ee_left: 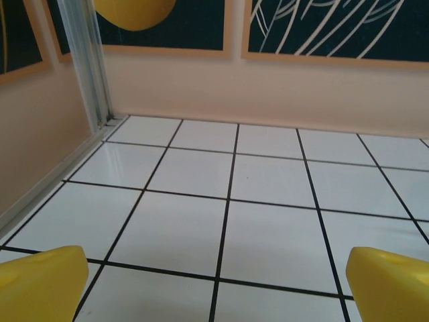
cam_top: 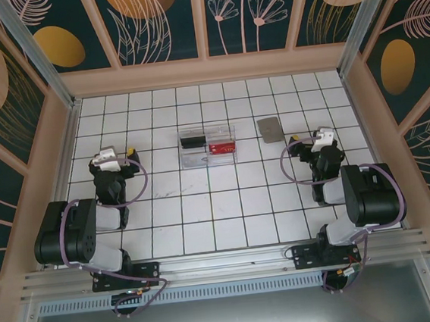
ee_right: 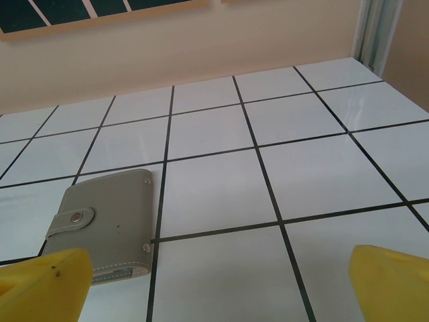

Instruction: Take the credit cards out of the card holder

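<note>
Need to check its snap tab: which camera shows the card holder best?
The right wrist view: the card holder lies close up, folded shut, its tab snapped. The top external view gives it as a small grey patch on the far tiles.

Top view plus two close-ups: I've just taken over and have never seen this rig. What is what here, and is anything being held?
The top view looks down from above and behind on two robot arms bolted at the near edge of a white tiled table. Each close-up comes from a camera on one wrist; the yellow shapes at the bottom are that arm's fingers. The left end effector and the right end effector both stand open, holding nothing. The grey card holder lies snapped shut on the tiles ahead of the right arm. Mid-table sits a clear tray with a black item and a red item inside.
</note>
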Action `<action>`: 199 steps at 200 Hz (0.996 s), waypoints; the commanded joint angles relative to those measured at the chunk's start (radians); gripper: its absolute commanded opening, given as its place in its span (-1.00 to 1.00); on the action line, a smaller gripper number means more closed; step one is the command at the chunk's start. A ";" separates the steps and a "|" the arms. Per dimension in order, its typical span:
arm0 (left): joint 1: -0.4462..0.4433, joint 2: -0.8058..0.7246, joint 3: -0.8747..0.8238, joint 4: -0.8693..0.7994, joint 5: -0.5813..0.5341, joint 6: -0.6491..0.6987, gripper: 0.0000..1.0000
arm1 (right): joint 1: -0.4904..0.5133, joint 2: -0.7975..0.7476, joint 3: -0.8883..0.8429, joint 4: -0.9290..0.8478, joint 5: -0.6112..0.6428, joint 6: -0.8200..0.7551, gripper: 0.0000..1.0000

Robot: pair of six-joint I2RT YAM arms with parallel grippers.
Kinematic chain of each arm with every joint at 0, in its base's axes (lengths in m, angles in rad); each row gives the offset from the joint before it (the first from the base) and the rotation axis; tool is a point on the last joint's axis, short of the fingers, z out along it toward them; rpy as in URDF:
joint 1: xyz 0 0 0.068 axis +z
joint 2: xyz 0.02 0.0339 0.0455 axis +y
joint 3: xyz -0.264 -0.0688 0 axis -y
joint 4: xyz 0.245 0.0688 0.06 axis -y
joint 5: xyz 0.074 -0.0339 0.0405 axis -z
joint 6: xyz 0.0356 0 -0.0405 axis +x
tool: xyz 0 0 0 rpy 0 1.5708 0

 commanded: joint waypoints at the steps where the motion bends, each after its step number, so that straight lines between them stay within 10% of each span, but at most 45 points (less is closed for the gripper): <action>1: 0.005 -0.075 0.068 -0.153 0.022 0.016 0.98 | -0.001 0.004 0.019 0.049 0.012 -0.007 0.98; 74: 0.005 -0.414 0.384 -0.861 -0.286 -0.512 0.98 | 0.024 -0.226 0.345 -0.720 0.266 0.348 0.97; 133: 0.004 -0.573 0.333 -0.972 -0.075 -0.724 0.98 | 0.022 -0.113 0.484 -0.790 -0.106 0.444 0.98; 199: 0.004 -0.577 0.314 -1.113 0.062 -0.807 0.98 | 0.184 0.282 0.911 -1.058 -0.025 0.377 0.97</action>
